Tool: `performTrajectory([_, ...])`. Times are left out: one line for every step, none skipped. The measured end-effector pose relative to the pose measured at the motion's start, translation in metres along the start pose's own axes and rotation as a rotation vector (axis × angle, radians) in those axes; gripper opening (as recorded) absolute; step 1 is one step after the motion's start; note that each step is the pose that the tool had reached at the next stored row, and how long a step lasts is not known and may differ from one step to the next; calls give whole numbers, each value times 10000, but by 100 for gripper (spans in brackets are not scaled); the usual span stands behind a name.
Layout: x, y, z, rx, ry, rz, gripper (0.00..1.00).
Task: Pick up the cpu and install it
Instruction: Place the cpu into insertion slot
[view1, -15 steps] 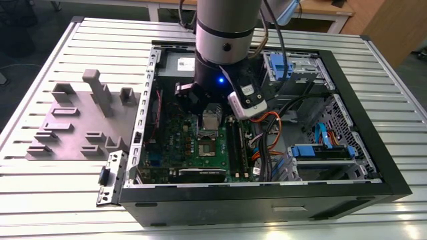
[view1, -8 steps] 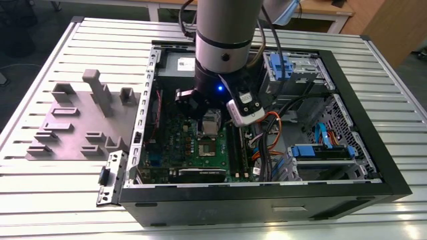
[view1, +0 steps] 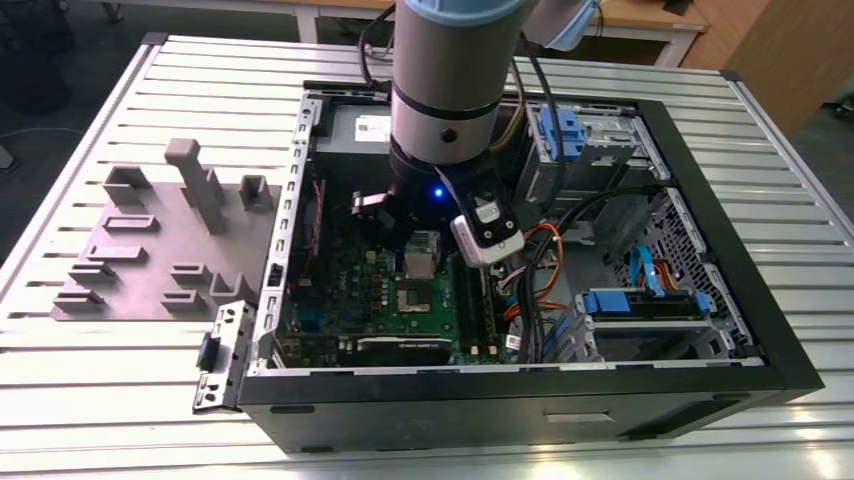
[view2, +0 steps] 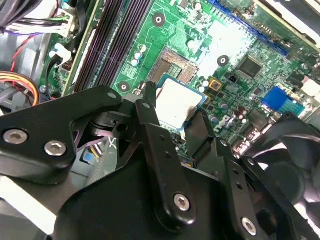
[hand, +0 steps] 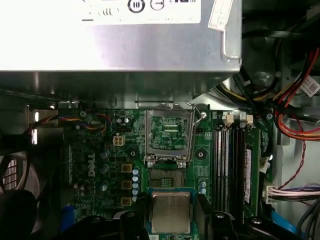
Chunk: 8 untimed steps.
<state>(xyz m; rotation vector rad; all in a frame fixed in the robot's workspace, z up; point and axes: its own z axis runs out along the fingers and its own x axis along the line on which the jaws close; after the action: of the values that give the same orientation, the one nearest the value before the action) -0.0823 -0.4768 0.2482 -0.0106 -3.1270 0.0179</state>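
Fingers are clamped on the cpu, one black tip against each of two opposite edges, as both wrist views show. The chip hangs flat, metal top up, over the green motherboard. It is just beside the open socket, whose shiny frame stands swung up. It looks clear of the board, though its height is hard to judge from these angles.

By my judgement it is a light, stiff, thin piece. Its metal lid is smooth and apt to slip, and its underside is delicate. The socket's fine contacts would not bear scraping or a tilted drop. The edges are the right place to hold it, as now, with little squeeze.

The cpu's underside is hidden, and any corner mark or edge notch is hard to make out. Black linkage partly covers where the tips meet its edges. In the exterior view the arm stands mid-frame in front of the board inside the case, screening the work. A grey tray lies on the bench at the exterior view's left.
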Motion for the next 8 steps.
performTrajectory([0, -9, 9, 1, 1, 0, 47])
performTrajectory([0, -19, 16, 0, 0, 1, 47])
performTrajectory([-1, -27, 23, -1, -1, 1, 47])
performTrajectory([-1, -31, 29, -2, -1, 2, 47])
performTrajectory([-1, -31, 32, -2, -1, 3, 47])
performTrajectory([-1, -32, 31, -1, 0, 4, 47])
performTrajectory([-1, -32, 31, -1, 0, 3, 47])
performTrajectory([-1, -32, 31, -1, 0, 3, 47])
